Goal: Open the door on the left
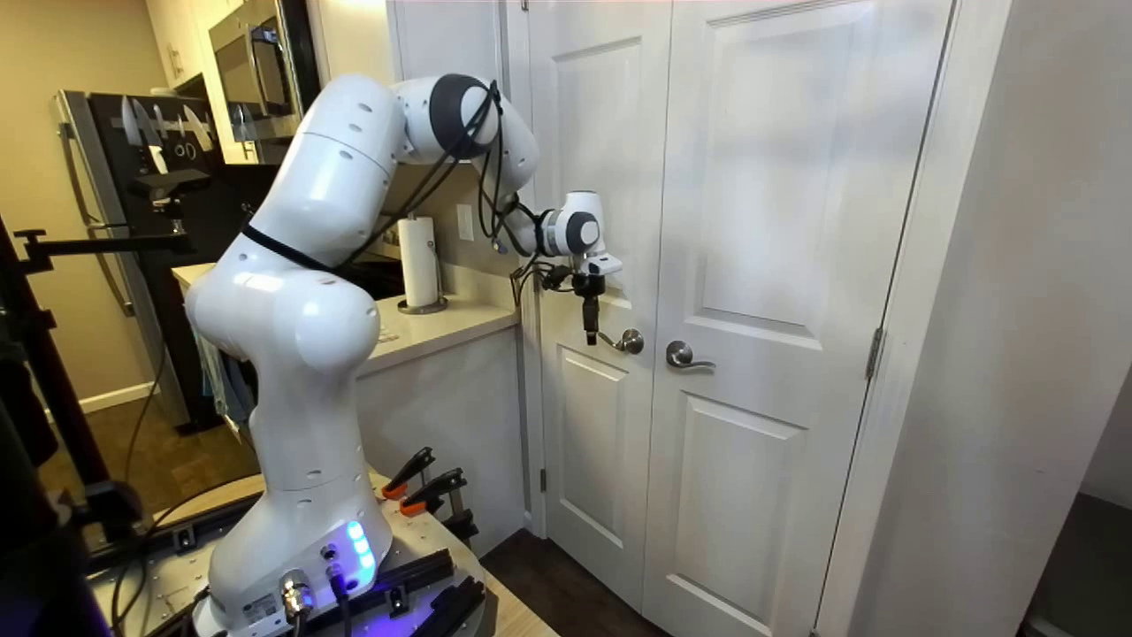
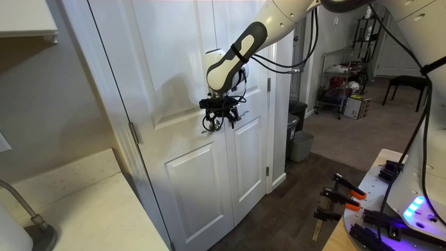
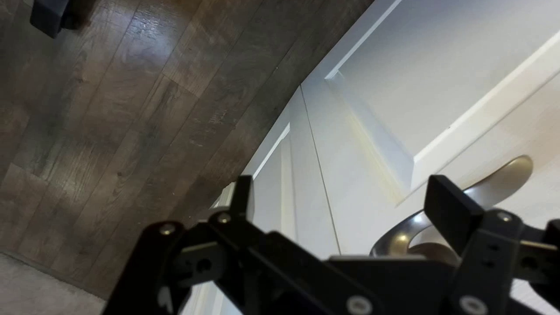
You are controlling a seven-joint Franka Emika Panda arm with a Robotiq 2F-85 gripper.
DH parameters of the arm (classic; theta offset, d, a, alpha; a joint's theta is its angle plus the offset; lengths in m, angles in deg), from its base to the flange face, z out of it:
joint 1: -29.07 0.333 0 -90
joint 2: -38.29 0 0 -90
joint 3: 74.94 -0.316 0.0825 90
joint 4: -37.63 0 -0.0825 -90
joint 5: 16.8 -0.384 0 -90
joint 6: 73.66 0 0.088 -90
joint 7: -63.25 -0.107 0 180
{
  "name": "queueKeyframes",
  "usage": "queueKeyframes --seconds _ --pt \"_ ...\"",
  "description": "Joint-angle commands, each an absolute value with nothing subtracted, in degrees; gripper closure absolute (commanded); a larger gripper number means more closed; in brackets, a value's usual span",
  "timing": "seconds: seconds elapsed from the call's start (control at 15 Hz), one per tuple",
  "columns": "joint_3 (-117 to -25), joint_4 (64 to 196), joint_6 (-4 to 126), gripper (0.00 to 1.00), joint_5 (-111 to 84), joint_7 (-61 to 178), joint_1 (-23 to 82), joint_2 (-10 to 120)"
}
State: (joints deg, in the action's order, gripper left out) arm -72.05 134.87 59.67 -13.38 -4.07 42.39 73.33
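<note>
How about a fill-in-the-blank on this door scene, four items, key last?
1. The tall white panelled door on the left has a curved silver metal handle of the ____ type.
2. In an exterior view, a metal hinge sits at that door's ____ edge.
3. In the wrist view, the black two-fingered gripper is not shut but ____.
4. The row of small lights on the white robot arm glows ____.
Missing words: lever; left; open; blue.
</note>
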Motion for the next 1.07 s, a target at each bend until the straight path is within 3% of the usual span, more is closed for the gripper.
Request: queueKeyframes --seconds 0.0,0.53,1.0 --pt "-72.06 135.68 62.38 0.0 -15.51 -4.28 40.66 74.42" --pt "-71.82 123.31 63.09 0.0 -18.69 -5.9 41.43 85.05" --pt "-70.07 118.57 56.66 0.0 -17.2 -10.88 43.02 85.53"
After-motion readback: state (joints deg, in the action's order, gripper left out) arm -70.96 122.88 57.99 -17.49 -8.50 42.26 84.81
